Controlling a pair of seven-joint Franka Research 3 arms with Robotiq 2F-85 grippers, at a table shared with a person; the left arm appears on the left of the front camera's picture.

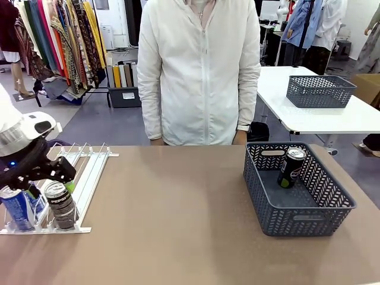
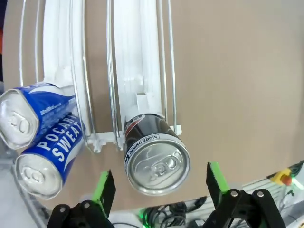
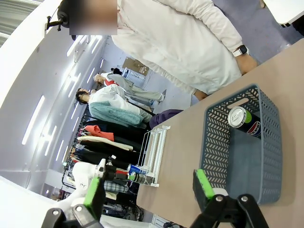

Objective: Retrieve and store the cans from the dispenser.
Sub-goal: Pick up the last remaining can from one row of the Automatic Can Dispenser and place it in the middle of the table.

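At the table's near left corner, the left gripper (image 2: 159,182) hangs wide-jawed over a dark can (image 2: 154,154) resting against the front stop of the dispenser (image 2: 142,61). The right gripper (image 3: 148,189) is spread wide too, and 1 Pepsi can (image 1: 292,167) already leans in the basket (image 1: 297,209).

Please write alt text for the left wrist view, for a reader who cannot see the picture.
The open left gripper hangs over a dark can with a silver top, its green pads on either side of the can and apart from it. The can stands at the front end of a lane of the white dispenser. Two blue cans stand at picture left, in another lane of the dispenser.
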